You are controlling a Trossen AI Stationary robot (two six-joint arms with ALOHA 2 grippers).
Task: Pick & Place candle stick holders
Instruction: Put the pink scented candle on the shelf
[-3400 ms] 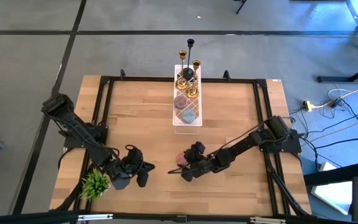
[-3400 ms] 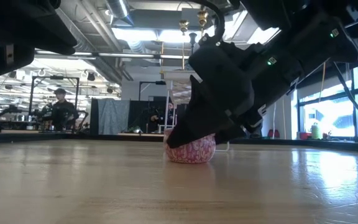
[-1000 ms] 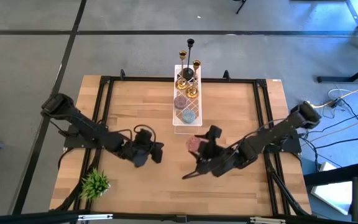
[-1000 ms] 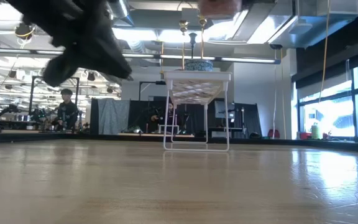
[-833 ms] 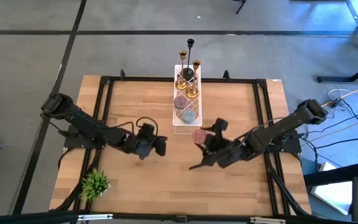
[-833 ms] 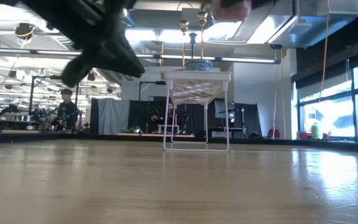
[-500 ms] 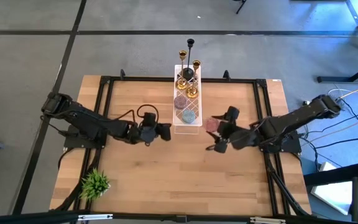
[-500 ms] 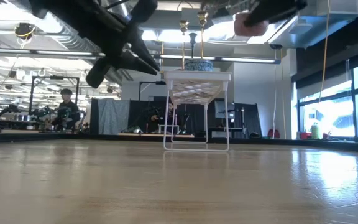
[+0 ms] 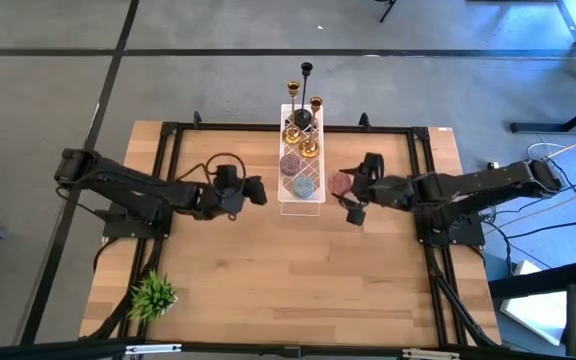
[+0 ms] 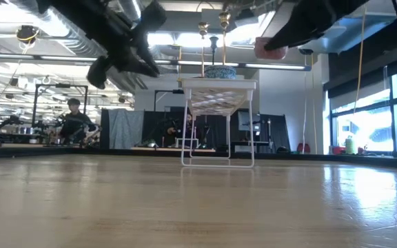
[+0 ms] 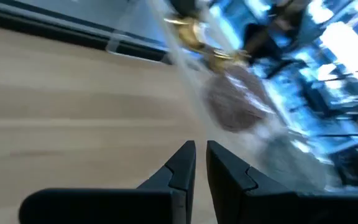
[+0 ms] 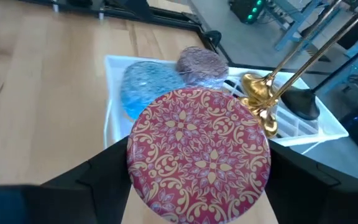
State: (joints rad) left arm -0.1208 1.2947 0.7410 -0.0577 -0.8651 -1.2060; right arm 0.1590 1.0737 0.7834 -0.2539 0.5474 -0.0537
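The candle stick holders stand at the far end of a white raised tray point(image 9: 315, 200): one black point(image 9: 307, 72) and two gold point(image 9: 294, 90) point(image 9: 315, 103), their round bases on the tray. They also show in the low view point(image 10: 213, 41) and the right wrist view point(image 12: 291, 68). My right gripper point(image 9: 348, 190) is just right of the tray, shut on a red patterned round piece point(image 9: 340, 183). My left gripper point(image 9: 256, 192) hangs just left of the tray, shut and empty; its fingers show in the left wrist view point(image 11: 199, 163). My right gripper pinches the red patterned round piece by two opposite sides point(image 12: 138, 155) between its two fingers point(image 12: 98, 177). The fingers come about level from the table's right side. The piece is lifted clear, high above the table point(image 10: 270, 45), its patterned face toward the wrist camera.
On the tray lie a purple round piece point(image 9: 292, 162) and a blue patterned one point(image 9: 304, 186). A green plant tuft point(image 9: 153, 293) sits at the table's near left corner. People show in the room beyond the table point(image 10: 73, 120).
My right gripper has carried the red round piece toward the table's far edge and a little right, to beside the tray's right side. My left gripper has gone toward the far edge and toward the tray's left side, staying shut.
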